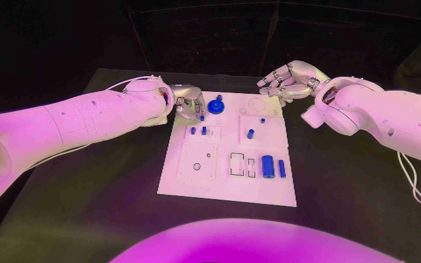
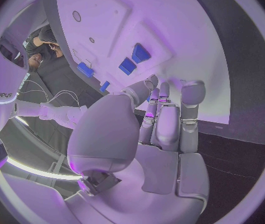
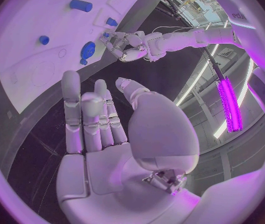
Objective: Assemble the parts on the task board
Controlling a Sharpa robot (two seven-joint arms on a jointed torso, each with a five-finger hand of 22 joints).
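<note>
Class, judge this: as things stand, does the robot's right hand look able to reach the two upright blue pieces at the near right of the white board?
Probably yes. The right hand hovers open beyond the board's far right corner, holding nothing, and nothing stands between it and the blue pieces.

The counter is black with a matte surface; its far edge runs across the head view behind the work area. Beyond that edge stands a dark backdrop of panels with thin seams between them. In the right wrist view a lit tube lamp stands beside the counter.
</note>
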